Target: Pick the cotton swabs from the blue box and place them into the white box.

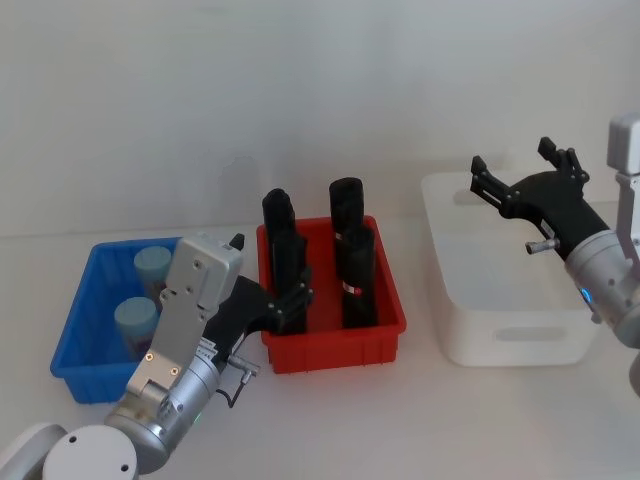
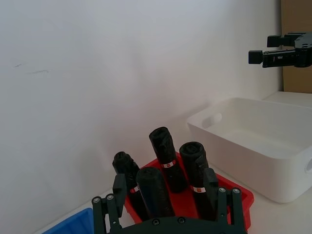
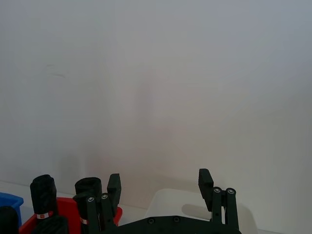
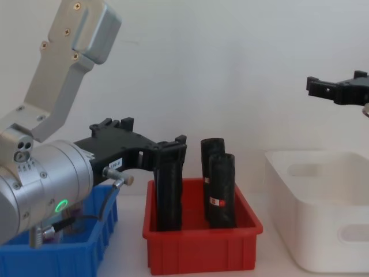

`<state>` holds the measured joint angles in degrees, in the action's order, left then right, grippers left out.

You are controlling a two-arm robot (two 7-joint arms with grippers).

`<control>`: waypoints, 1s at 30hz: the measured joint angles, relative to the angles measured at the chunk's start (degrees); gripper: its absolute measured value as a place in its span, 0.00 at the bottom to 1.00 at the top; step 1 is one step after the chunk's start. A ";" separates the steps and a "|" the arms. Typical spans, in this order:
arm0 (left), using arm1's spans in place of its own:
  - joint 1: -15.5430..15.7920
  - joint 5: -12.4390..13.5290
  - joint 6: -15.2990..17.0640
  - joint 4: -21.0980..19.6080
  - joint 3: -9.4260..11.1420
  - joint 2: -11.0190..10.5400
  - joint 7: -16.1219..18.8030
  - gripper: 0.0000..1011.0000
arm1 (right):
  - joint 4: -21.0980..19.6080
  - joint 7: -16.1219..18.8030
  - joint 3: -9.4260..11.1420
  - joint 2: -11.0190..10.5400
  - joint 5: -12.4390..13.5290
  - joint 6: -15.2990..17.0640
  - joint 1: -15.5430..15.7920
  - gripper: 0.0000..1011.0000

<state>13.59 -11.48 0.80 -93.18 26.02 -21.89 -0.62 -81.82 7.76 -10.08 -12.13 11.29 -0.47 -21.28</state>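
Two cotton swabs tubs with pale blue lids, one (image 1: 153, 265) behind the other (image 1: 135, 320), stand in the blue box (image 1: 75, 335) at the table's left. My left gripper (image 1: 292, 298) hovers open and empty to the right of the blue box, over the red bin's front left corner; the chest view shows it (image 4: 153, 135) level with the black rolls' tops. The white box (image 1: 505, 340) sits at the right with nothing visible inside. My right gripper (image 1: 512, 158) hangs open and empty above its far side, also visible in the chest view (image 4: 337, 83).
A red bin (image 1: 335, 345) holding several tall black rolls (image 1: 355, 270) stands between the blue box and the white box. A plain white wall rises close behind the table. Bare tabletop lies in front of the bins.
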 joint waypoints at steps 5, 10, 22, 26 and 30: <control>0.00 0.00 0.00 0.00 0.00 0.00 0.00 0.99 | 0.00 0.00 0.00 0.00 0.00 0.00 0.00 0.99; 0.00 0.00 0.00 0.00 0.00 0.00 0.00 0.99 | 0.00 0.00 0.00 0.01 0.00 0.00 0.00 0.99; 0.00 0.00 0.00 0.00 0.00 0.00 0.00 0.99 | 0.00 0.00 0.00 0.00 0.00 0.00 0.00 0.99; 0.00 0.00 0.00 0.00 0.00 0.00 0.00 0.99 | 0.00 0.00 0.00 0.00 0.00 0.00 0.00 0.99; 0.00 -0.05 0.01 0.01 -0.04 0.05 0.04 0.99 | 0.00 0.00 0.00 0.00 0.00 0.00 0.00 0.99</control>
<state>13.59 -11.53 0.81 -93.17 25.99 -21.84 -0.58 -81.82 7.76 -10.08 -12.13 11.29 -0.47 -21.28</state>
